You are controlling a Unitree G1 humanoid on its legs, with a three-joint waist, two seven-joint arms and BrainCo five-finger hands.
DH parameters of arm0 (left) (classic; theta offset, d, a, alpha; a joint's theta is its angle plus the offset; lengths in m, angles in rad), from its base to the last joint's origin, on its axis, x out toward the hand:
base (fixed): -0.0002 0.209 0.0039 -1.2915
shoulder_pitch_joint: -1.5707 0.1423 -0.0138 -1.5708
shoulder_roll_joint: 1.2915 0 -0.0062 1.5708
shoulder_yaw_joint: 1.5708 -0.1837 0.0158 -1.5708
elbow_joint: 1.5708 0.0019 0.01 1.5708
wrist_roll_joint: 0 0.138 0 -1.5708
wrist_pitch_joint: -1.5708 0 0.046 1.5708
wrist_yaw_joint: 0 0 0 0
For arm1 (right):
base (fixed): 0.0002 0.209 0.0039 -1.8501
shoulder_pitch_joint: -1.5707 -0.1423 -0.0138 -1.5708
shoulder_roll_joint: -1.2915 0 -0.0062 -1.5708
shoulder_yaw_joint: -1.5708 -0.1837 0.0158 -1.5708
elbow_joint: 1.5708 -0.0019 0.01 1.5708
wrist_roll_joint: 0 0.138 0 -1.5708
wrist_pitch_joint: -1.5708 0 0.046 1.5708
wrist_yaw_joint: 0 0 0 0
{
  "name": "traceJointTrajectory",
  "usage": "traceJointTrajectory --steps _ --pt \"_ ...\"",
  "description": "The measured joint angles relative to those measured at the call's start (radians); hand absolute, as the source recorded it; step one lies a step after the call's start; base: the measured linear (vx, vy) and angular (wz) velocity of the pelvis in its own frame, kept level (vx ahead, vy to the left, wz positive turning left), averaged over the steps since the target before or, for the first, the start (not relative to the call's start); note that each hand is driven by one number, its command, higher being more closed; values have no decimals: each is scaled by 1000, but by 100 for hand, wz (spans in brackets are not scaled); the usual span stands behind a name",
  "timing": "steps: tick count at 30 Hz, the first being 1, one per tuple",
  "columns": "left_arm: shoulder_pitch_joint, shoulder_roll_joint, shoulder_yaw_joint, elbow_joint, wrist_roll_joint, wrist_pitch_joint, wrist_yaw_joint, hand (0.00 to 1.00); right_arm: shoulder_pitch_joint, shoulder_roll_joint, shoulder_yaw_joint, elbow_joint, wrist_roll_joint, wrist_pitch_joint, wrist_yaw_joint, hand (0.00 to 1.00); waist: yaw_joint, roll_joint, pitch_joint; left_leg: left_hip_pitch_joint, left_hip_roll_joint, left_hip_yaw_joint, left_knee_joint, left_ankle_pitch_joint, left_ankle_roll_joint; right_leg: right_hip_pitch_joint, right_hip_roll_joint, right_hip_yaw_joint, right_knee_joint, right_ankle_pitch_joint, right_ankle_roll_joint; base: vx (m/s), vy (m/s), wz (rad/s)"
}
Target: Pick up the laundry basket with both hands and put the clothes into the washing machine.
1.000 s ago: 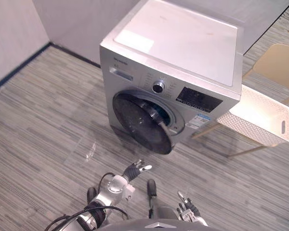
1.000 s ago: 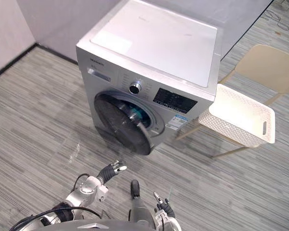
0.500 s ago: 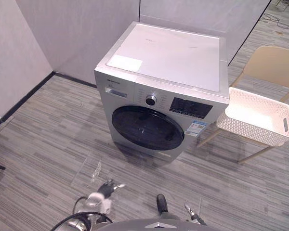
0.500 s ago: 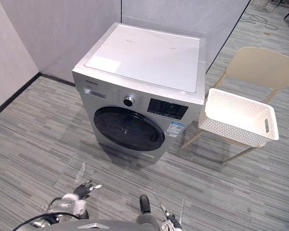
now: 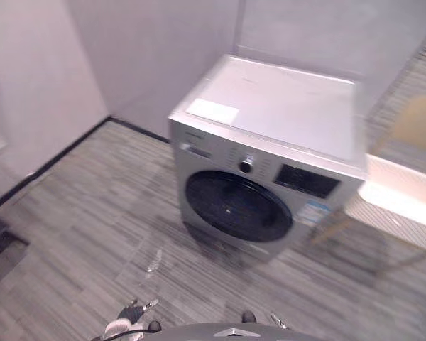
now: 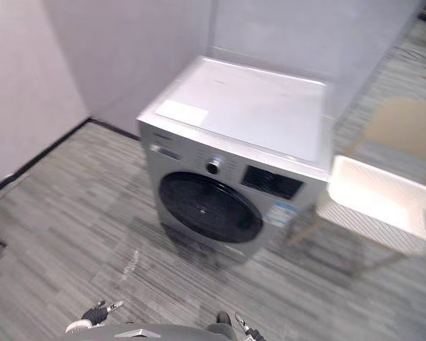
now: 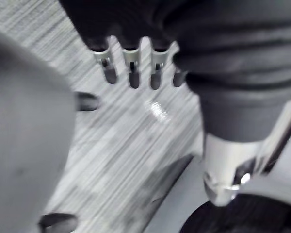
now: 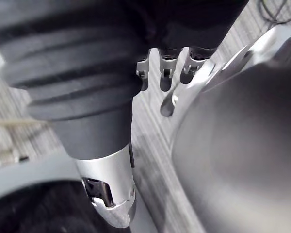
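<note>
1. Laundry basket (image 6: 362, 226): sits on a chair (image 6: 401, 128) just beside the washing machine (image 6: 234, 149), ahead and to the robot's right.
2. Right hand (image 8: 165, 68): the nearer one; fingers relaxed, holding nothing.
3. Left hand (image 7: 131, 68): fingers straight and empty, well apart from the basket.

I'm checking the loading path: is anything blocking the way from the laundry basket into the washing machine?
Yes: the round door of the washing machine is shut over the drum opening. The laundry basket rests on a chair at the machine's right side, and nothing else visible stands between them.
</note>
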Motion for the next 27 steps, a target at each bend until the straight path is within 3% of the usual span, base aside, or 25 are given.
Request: traceJointTrajectory --steps 1,2,3,4,6,9,11,12,13,14,15,16,17,19,20,22,24,25,26,27 --pt "7 -11 5 -8 -4 -5 2 0 8 -2 9 -16 -3 1 -1 0 4 4 -1 -10 -8 -30 39 -19 11 -27 -7 12 104 2 -51 12 115 174" --pt "18 -12 22 -23 -23 -6 3 0 7 -3 36 -49 -3 -2 -1 0 1 10 2 -21 -16 -97 91 -41 24 -77 1 51 286 65 -154 20 118 154" --pt "25 -8 47 -34 -45 -5 4 0 6 4 55 -50 -4 -3 -1 0 5 11 7 -27 -23 -152 122 -53 34 -135 34 130 426 132 -165 39 100 150" --pt "29 -1 67 -37 -55 -5 5 0 -3 7 69 -50 -2 -4 0 0 6 7 3 -35 -24 -183 139 -60 35 -153 56 166 474 105 -135 60 13 137" --pt "24 7 131 -37 -93 -6 10 0 -47 15 124 -49 -17 -9 -1 0 7 -30 15 -77 -34 -285 196 -80 36 -211 179 243 505 -57 -74 87 -76 126" --pt "19 3 156 -23 -95 -5 12 0 -67 13 150 -49 -12 -22 -5 0 2 -30 16 -71 -34 -353 182 -82 35 -204 258 288 269 -106 -64 117 -180 76" --pt "14 3 166 -22 -91 -5 12 0 -65 12 183 -51 -1 -20 -10 0 -3 -35 16 -71 -42 -397 173 -96 13 -155 257 310 111 -118 -63 98 -367 89" --pt "6 7 188 -20 -79 -5 13 0 -62 28 188 -49 0 -17 -13 0 -1 -61 9 -43 -56 -424 117 -93 3 -151 238 305 94 -114 -40 169 -390 113" --pt "-2 6 198 -16 -70 -4 13 0 -65 30 186 -50 4 -19 -14 0 -7 -78 4 -46 -70 -425 164 -94 -34 -153 223 278 103 -107 -47 207 -366 105" --pt "-1 -18 226 -17 -62 -2 18 0 -61 12 183 -59 9 -23 -13 0 -4 -49 5 -66 -72 -404 298 -141 -2 -144 227 236 106 -101 -57 180 -217 70" --pt "3 -29 235 -17 -55 -1 20 0 -62 -2 182 -65 10 -24 -13 0 0 -23 5 -51 -62 -406 321 -156 15 -132 237 217 103 -100 -58 163 -204 64" --pt "10 -55 237 -16 -36 3 27 0 -66 -22 174 -76 11 -26 -13 0 -4 25 2 -10 -26 -399 286 -197 20 -116 267 186 92 -104 -66 137 -150 41" --pt "10 -63 240 -17 -25 3 30 0 -84 -23 162 -70 12 -24 -13 0 -1 39 -1 13 8 -380 221 -197 14 -117 284 172 93 -110 -78 128 -148 28" --pt "15 -58 232 -14 -20 6 34 0 -120 -19 154 -43 11 -18 -12 0 -1 46 -6 42 37 -370 152 -166 -25 -113 307 169 87 -114 -92 148 -167 1" --pt "16 -55 217 -14 -18 7 34 0 -132 -13 147 -36 9 -18 -12 0 -7 40 -5 39 40 -365 161 -149 -25 -92 313 163 68 -109 -99 205 -164 13" --pt "18 -44 180 -15 -19 7 34 0 -140 -7 145 -19 7 -19 -12 0 -12 35 -3 11 35 -348 234 -137 -32 -46 312 140 13 -95 -106 141 -75 28" --pt "18 -34 151 -25 -37 6 34 0 -144 -4 139 -5 6 -20 -12 0 -13 28 5 -75 27 -299 414 -127 -44 -2 312 108 -23 -82 -113 74 -45 42" --pt "14 -33 151 -33 -40 5 34 0 -145 -2 139 -5 6 -20 -12 0 -14 30 13 -105 28 -279 476 -116 -32 8 312 98 -25 -80 -117 65 -56 43" --pt "8 -29 146 -38 -49 2 35 0 -140 0 133 -1 6 -23 -12 0 -10 31 35 -147 40 -213 564 -83 -27 43 314 80 -30 -74 -125 71 -67 42" --pt "11 -15 141 -37 -56 3 34 0 -141 9 108 7 7 -26 -12 0 -5 16 53 -142 57 -142 577 -41 -24 85 303 58 -44 -73 -129 76 -81 50"
